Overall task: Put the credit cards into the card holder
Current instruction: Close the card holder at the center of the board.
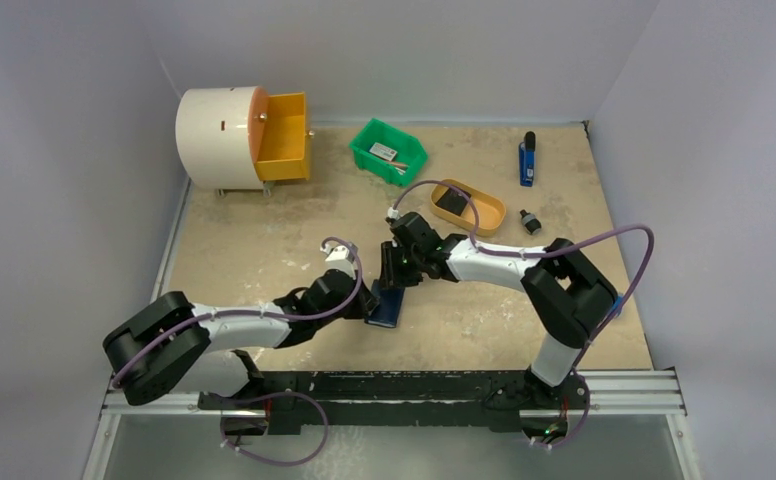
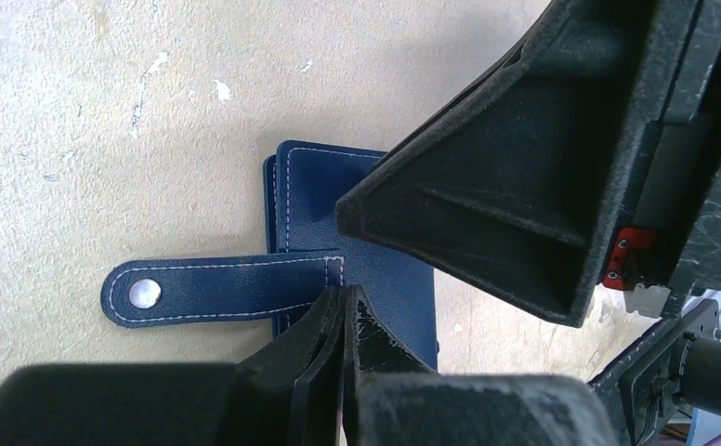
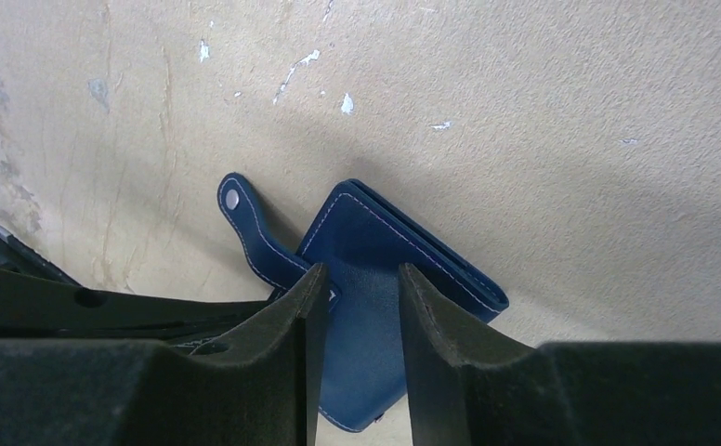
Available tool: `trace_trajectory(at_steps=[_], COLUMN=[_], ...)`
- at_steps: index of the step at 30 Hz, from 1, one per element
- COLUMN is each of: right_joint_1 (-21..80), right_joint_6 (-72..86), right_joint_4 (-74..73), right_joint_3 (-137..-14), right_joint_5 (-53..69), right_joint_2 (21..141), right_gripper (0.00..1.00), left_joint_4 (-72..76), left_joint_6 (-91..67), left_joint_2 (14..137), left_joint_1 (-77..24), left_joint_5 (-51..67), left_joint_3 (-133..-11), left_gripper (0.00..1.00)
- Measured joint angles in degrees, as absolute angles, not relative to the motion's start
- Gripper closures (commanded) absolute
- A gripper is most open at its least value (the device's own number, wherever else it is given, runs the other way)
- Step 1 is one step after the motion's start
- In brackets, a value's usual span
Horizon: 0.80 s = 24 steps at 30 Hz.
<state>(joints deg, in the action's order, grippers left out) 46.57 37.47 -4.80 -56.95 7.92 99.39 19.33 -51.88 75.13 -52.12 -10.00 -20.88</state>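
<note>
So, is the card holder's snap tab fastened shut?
No: the snap tab lies unfastened, stretched out past the card holder edge, its stud showing.

walls (image 1: 414,50): plain pale grey | tabletop (image 1: 254,250): beige, scuffed | light: even

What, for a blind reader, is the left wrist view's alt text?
A navy card holder lies on a beige table, snap tab stretched left. The shut left fingers meet the tab's base; a right finger looms over the holder.

The left gripper (image 1: 369,300) and right gripper (image 1: 400,268) crowd over the card holder (image 1: 388,309); bare table (image 1: 264,250) lies open to its left, while the orange tray (image 1: 500,213) and green bin (image 1: 362,152) stand beyond.
</note>
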Motion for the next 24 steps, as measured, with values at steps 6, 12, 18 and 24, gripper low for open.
trace_trajectory(at_steps=[6, 12, 18, 24], right_joint_1=[46.6, 46.6, 46.6, 46.5], right_joint_6=[38.2, 41.3, 46.3, 53.3], right_joint_4=[-4.8, -4.8, -1.7, 5.2], right_joint_3=[-56.6, -53.2, -46.9, -37.3], right_joint_5=[8.3, 8.4, 6.9, 6.9], right_joint_2=[98.7, 93.0, 82.1, 75.1], right_gripper=[0.52, 0.42, 0.38, 0.38], left_joint_4=[21.7, 24.4, 26.1, 26.8], left_joint_6=[-53.0, -54.8, -56.2, -57.1], left_joint_2=[75.4, 75.8, 75.8, 75.9], left_joint_1=[-52.1, -52.1, -52.1, -52.1], left_joint_5=[-11.4, -13.6, -14.6, -15.4], left_joint_3=[-19.7, -18.0, -16.8, -16.2], left_gripper=[1.0, 1.0, 1.0, 1.0])
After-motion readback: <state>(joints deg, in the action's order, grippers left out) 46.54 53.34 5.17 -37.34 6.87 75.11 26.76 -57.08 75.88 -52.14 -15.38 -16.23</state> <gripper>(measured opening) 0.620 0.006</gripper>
